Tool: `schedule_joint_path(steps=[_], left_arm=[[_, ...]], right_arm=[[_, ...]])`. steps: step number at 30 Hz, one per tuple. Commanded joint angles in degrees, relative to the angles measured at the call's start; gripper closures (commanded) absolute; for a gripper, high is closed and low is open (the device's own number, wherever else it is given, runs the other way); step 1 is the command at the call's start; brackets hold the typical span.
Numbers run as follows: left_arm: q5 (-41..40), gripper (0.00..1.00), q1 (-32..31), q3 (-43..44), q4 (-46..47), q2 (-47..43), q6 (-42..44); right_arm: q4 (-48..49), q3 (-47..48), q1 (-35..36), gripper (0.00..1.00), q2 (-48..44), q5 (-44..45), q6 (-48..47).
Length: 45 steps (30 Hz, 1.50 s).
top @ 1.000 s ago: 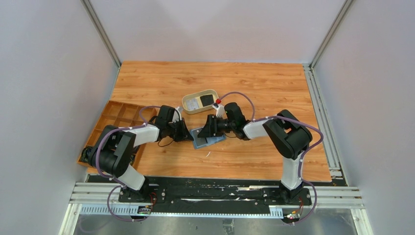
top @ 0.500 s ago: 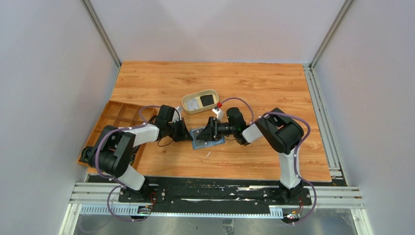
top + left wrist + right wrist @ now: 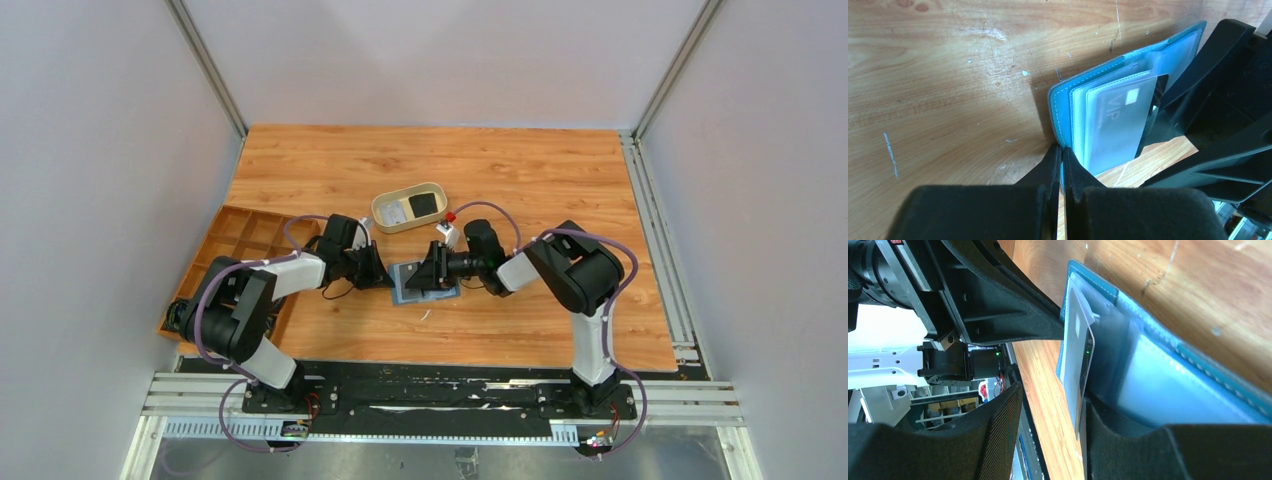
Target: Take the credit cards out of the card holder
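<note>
The teal card holder (image 3: 425,283) lies open on the table between my two grippers. My left gripper (image 3: 1062,156) is shut on the edge of its teal cover (image 3: 1060,107); from above the left gripper (image 3: 388,277) sits at the holder's left side. A pale grey credit card (image 3: 1115,122) marked "VIP" stands partly out of a clear pocket. My right gripper (image 3: 1053,395) is open, and the card's edge (image 3: 1079,365) lies between its fingers, close against the right finger (image 3: 1128,450). From above the right gripper (image 3: 432,270) covers the holder's right half.
A beige oval tray (image 3: 385,222) just behind the holder holds a whitish card and a dark flat piece. A brown wooden compartment tray (image 3: 232,240) sits at the table's left edge. Both forearms lie low over the table's middle.
My right arm has moved only a little and its gripper has closed in on the holder. The holder has turned slightly squarer. The left gripper has held still.
</note>
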Motion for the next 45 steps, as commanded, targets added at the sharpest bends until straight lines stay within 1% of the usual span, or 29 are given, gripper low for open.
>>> schedule_joint_path(steps=[1, 9, 16, 20, 21, 23, 26, 32, 37, 40, 42, 45], left_arm=[[-8.6, 1.00, 0.2, -2.8, -7.7, 3.2, 3.3], [-8.5, 1.00, 0.2, -3.1, -7.3, 3.4, 3.3], [-8.5, 1.00, 0.2, -3.3, -7.3, 3.4, 3.4], [-8.4, 1.00, 0.2, -3.2, -7.3, 3.5, 3.5], [-8.4, 1.00, 0.2, -3.3, -7.4, 3.5, 3.4], [-8.4, 1.00, 0.2, -3.2, -7.3, 3.5, 3.4], [-8.3, 1.00, 0.2, -3.3, -7.4, 3.4, 3.5], [-8.3, 1.00, 0.2, -3.5, -7.1, 3.2, 3.4], [-8.1, 1.00, 0.2, -3.6, -7.0, 2.7, 3.5], [-7.9, 1.00, 0.2, -3.5, -7.0, 2.5, 3.6], [-7.8, 1.00, 0.2, -3.7, -6.9, 2.3, 3.6], [-7.8, 1.00, 0.2, -4.1, -6.6, 1.8, 3.3]], right_arm=[[-4.8, -2.4, -2.3, 0.53, -3.7, -1.7, -3.7], [-7.7, -2.5, -5.2, 0.54, -5.2, -2.3, -5.7], [-12.4, -2.5, -6.1, 0.67, -5.6, -1.7, -8.8], [-19.8, -2.4, -7.1, 0.68, -7.2, 0.6, -13.3], [-23.2, -2.2, -7.4, 0.69, -7.9, 1.4, -15.5], [-28.1, -1.7, -8.0, 0.73, -9.6, 3.0, -18.5], [-36.4, 0.5, -8.8, 0.83, -12.4, 5.6, -23.3], [-51.4, 9.1, -9.2, 1.00, -17.0, 10.8, -31.0], [-59.8, 20.1, -9.6, 1.00, -16.8, 13.2, -34.4], [-64.5, 29.5, -10.4, 1.00, -12.3, 14.2, -36.4], [-68.3, 37.7, -10.8, 1.00, -8.0, 15.0, -38.1], [-72.6, 46.9, -11.1, 1.00, -1.4, 16.1, -40.2]])
